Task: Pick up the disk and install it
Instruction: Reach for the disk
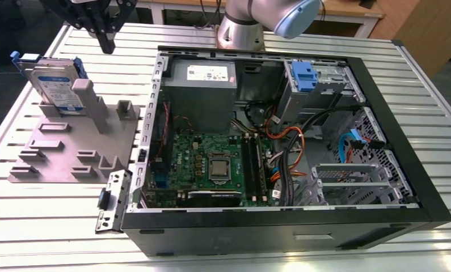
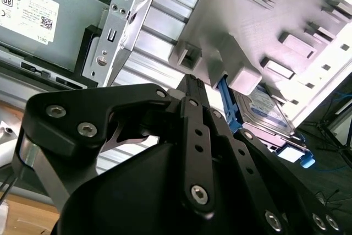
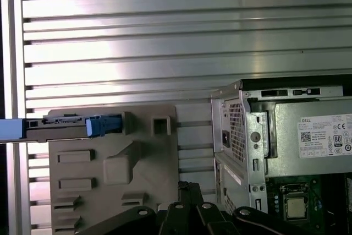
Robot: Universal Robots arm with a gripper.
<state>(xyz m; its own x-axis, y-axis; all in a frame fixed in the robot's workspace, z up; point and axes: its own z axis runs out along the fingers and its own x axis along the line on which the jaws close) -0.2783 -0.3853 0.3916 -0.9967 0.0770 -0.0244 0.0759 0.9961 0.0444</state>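
Observation:
The disk is a silver-grey drive with a white-and-blue label in a blue carrier. It stands on edge in a slot of the grey holder plate at the exterior view's left. My gripper hangs above the table just behind the plate, apart from the disk, with its black fingers together and nothing between them. In the second wrist view the fingertips point toward the plate, with the disk off to one side. The first wrist view shows the disk edge-on in its slot.
An open black computer case lies beside the plate, with motherboard, cables and a grey power supply inside. A drive bay with a blue latch sits at its far side. The arm's base stands behind the case on the slatted metal table.

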